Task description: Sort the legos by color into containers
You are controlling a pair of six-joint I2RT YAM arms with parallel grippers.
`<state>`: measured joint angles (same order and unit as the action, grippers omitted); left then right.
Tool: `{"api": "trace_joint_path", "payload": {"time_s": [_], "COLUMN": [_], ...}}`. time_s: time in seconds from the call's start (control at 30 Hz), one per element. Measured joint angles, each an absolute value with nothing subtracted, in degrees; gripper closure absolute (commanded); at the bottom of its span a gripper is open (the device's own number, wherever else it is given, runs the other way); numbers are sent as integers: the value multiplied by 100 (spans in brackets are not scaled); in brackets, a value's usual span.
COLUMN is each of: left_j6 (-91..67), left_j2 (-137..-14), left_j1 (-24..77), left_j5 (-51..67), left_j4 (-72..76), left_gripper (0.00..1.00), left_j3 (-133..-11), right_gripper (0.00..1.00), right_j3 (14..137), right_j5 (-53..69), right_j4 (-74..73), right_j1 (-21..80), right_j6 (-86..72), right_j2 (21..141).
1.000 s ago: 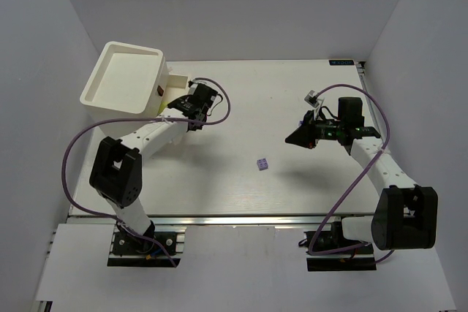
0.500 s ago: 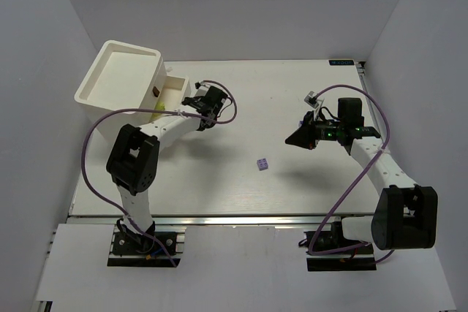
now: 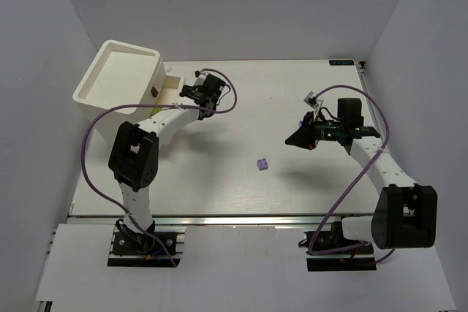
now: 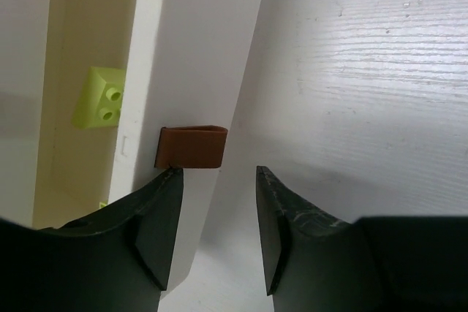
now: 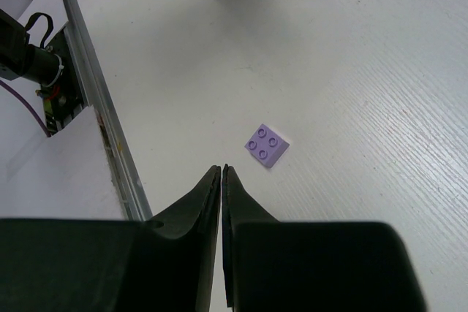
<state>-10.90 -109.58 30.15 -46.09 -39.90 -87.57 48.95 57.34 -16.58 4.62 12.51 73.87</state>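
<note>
The cream-white box (image 3: pixel 117 78) stands at the back left with one drawer (image 3: pixel 172 87) pulled partly out. In the left wrist view a yellow-green lego (image 4: pixel 100 98) lies inside that drawer behind its front panel (image 4: pixel 197 56). My left gripper (image 4: pixel 218 173) is open and empty at the drawer front. Its left fingertip is just under the brown knob (image 4: pixel 191 147). It is hidden in the top view (image 3: pixel 186 93). One lavender lego (image 3: pixel 262 164) lies mid-table, also in the right wrist view (image 5: pixel 267 145). My right gripper (image 5: pixel 221 169) is shut and empty, above and apart from it.
White walls enclose the table on three sides. The table's metal front rail (image 5: pixel 95 100) shows in the right wrist view. The right arm (image 3: pixel 365 151) reaches in from the right. A small blue bit (image 3: pixel 311 97) sits by it.
My left gripper has moved a little farther back and right along the drawer front, and its elbow has swung in. The box has shifted slightly left. The right arm has not moved.
</note>
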Motion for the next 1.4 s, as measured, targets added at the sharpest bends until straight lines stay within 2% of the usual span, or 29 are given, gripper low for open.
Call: {"api": "trace_joint_path", "payload": {"time_s": [0.43, 0.8, 1.3, 1.4], "left_j6": [-705, -429, -237, -233], "left_j2": [-11045, -11045, -11048, -11048], "left_j1": [2596, 2187, 2128, 2126], "left_j5": [-4563, -4591, -4807, -4827], "left_j4": [-4005, -3972, -3896, -3892], "left_gripper": [39, 39, 44, 54], "left_j3": [-8785, -8785, -8783, -8781], "right_gripper": [91, 91, 91, 91], "right_j3": [4895, 4895, 4897, 4897], "right_j5": [5736, 5736, 5736, 5736], "right_j4": [-1684, -1708, -1721, -1726], "right_j1": [462, 462, 462, 462], "right_j6": [1271, 1297, 1341, 1352], "right_j2": [7397, 7400, 7474, 7474]}}
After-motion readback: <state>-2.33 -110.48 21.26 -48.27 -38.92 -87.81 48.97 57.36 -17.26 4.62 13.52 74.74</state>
